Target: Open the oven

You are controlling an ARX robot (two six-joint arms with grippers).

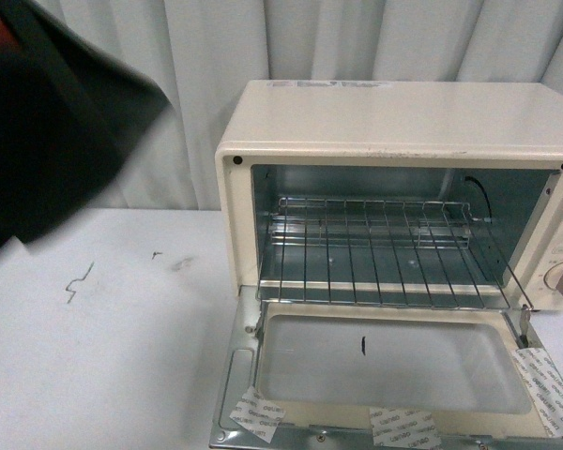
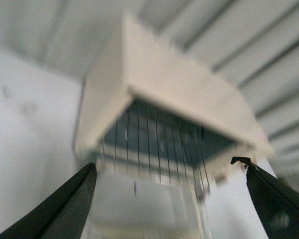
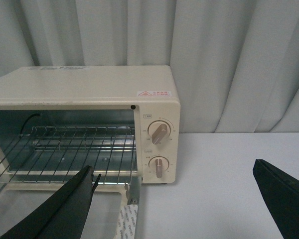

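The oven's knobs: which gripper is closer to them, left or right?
Right. The right gripper is open in front of the knobs, at the oven's knob end. The left gripper, also open, faces the far end, over the dropped door.

The left arm (image 1: 47, 122) fills the front view's ten o'clock corner, blurred; the left gripper (image 2: 164, 164) and right gripper (image 3: 173, 167) both stand spread wide.

Lighting: soft, even, diffuse; shadows faint. Front view: sharp, but dark arm (image 1: 47, 122) at upper left is out of focus. Left wrist view: strong motion blur across oven (image 2: 164, 99). Right wrist view: sharp thruout.
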